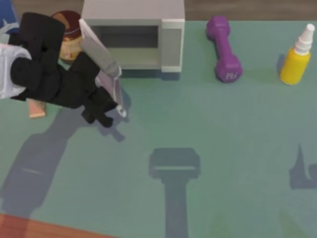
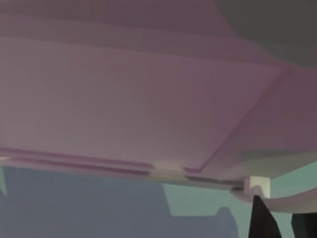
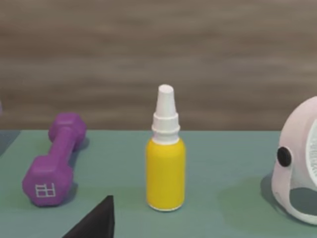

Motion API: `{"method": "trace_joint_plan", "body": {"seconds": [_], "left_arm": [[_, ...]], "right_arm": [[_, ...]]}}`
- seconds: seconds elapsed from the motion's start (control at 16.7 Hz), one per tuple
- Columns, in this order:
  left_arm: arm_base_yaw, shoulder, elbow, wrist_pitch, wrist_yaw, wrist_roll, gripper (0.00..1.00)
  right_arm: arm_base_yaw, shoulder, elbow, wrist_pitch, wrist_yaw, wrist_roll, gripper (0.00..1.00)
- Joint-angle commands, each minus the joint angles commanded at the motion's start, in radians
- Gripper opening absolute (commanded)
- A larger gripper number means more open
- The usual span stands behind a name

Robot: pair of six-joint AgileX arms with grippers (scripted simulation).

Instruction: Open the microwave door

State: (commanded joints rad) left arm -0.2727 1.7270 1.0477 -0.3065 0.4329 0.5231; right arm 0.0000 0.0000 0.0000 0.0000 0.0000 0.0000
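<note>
The silver-grey microwave [image 1: 132,14] stands at the back of the table, its dark cavity showing. The microwave door [image 1: 98,52] is swung out toward the front left, hinged at the oven's left corner. My left gripper [image 1: 112,110] is at the door's free edge, shut on the pale handle [image 1: 119,97] there. In the left wrist view the door panel [image 2: 124,109] fills most of the picture, and the handle's end [image 2: 259,185] sits just above a dark fingertip [image 2: 262,222]. My right gripper [image 3: 100,224] is outside the top view, parked facing the bottle.
A purple dumbbell [image 1: 224,49] and a yellow bottle with a white nozzle [image 1: 296,58] lie right of the microwave. A white fan [image 3: 299,168] stands right of the bottle. A brown jar [image 1: 70,30] and a peach block [image 1: 36,109] sit behind and under my left arm.
</note>
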Motion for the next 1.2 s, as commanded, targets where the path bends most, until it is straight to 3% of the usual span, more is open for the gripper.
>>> {"method": "trace_joint_plan", "body": {"seconds": [0.6,1.2], "left_arm": [[0.038,0.003,0.011,-0.048,0.053,0.093,0.0],[0.038,0.004,0.011,-0.049,0.054,0.094,0.0]], "right_arm": [[0.0,0.0,0.0,0.0,0.0,0.0,1.0],[0.0,0.0,0.0,0.0,0.0,0.0,1.0]]}}
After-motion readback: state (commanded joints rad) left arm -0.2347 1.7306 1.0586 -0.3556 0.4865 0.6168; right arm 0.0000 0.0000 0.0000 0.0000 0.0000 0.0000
